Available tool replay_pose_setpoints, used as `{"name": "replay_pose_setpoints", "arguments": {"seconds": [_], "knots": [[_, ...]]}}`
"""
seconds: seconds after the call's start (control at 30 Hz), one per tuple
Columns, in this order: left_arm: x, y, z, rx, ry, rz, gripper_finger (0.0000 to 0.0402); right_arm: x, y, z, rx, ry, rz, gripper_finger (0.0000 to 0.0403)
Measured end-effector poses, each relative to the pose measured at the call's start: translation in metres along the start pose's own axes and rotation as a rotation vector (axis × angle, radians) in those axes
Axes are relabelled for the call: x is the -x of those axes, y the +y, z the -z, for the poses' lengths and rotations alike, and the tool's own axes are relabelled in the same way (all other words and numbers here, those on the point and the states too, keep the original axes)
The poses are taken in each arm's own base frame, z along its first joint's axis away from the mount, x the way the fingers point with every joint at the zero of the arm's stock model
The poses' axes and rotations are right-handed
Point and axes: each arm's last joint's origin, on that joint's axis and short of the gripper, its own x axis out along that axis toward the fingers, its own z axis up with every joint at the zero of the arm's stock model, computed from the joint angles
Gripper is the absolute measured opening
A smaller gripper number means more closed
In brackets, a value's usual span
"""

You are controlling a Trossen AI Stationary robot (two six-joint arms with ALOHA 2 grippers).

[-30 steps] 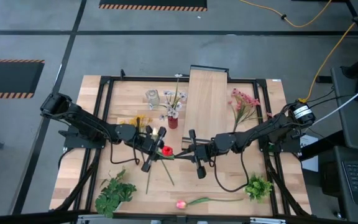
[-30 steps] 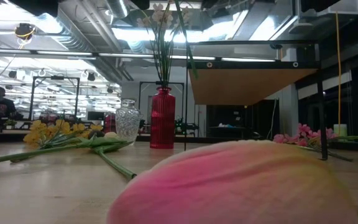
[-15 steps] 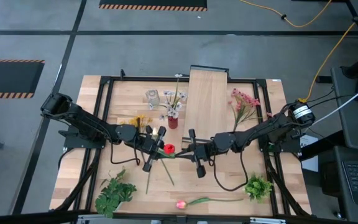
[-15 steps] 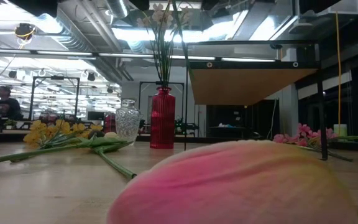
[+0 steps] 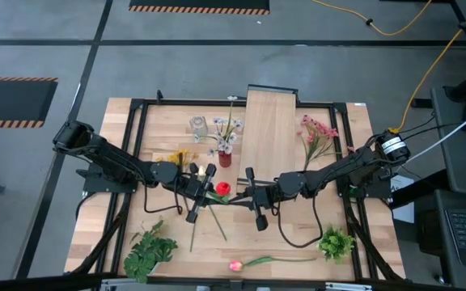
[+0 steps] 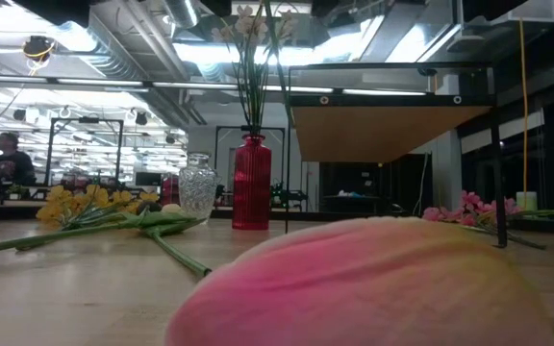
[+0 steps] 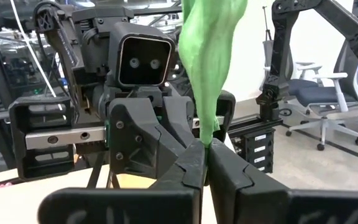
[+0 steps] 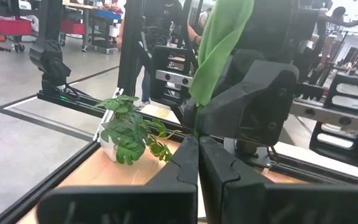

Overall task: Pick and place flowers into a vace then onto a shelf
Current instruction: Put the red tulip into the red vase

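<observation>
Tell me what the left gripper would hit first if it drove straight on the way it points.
Most likely the right gripper: the left gripper, shut on the red rose, faces it across a short gap.

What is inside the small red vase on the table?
The red vase holds thin green stems with pale blossoms on top. The opaque red wall hides the lower stem ends, and whether it holds water.

A small red cylinder vase (image 5: 225, 159) stands on the wooden surface (image 5: 168, 129), just beyond the left gripper. 2 bushy green leafy bunches lie nearer: 1 (image 5: 148, 249) to the left of the left gripper, 1 (image 5: 336, 242) to the right of the right gripper.
</observation>
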Motion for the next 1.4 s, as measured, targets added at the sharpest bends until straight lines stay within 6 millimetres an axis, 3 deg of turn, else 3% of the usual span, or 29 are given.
{"name": "replay_pose_setpoints", "arguments": {"seconds": [0.17, 0.37, 0.6, 0.77, 0.9, 1.0, 1.23, 1.4], "knots": [[0.0, 0.0, -0.001, -0.01, 0.001, -0.003, 0.0004, 0.0, 0.0, 0.0, -0.033, 0.004, 0.004, 0.0025], [0.006, -0.001, -0.003, -0.008, 0.054, -0.008, 0.0003, 0.0, 0.002, 0.001, -0.05, 0.014, 0.005, 0.0084], [0.019, -0.006, -0.02, -0.033, 0.06, -0.058, 0.0002, 0.006, -0.001, -0.003, -0.025, 0.074, 0.09, 0.0126], [0.034, -0.01, -0.03, -0.107, 0.133, -0.174, 0.0002, 0.016, 0.001, -0.014, -0.04, 0.111, 0.101, 0.0105], [0.053, -0.013, -0.04, -0.157, 0.092, -0.237, 0.0002, 0.022, 0.009, -0.024, -0.019, 0.094, 0.071, 0.0055], [0.071, -0.011, -0.036, -0.147, 0.075, -0.294, 0.0002, 0.023, 0.016, -0.024, 0.015, 0.103, 0.051, 0.0011], [0.104, -0.007, -0.018, -0.15, -0.075, -0.395, 0.0002, 0.023, 0.022, -0.023, 0.019, 0.107, 0.076, 0.0005], [0.113, -0.004, 0.0, -0.155, -0.084, -0.426, 0.0002, 0.023, 0.023, -0.022, -0.008, 0.11, 0.082, 0.0007]]}}
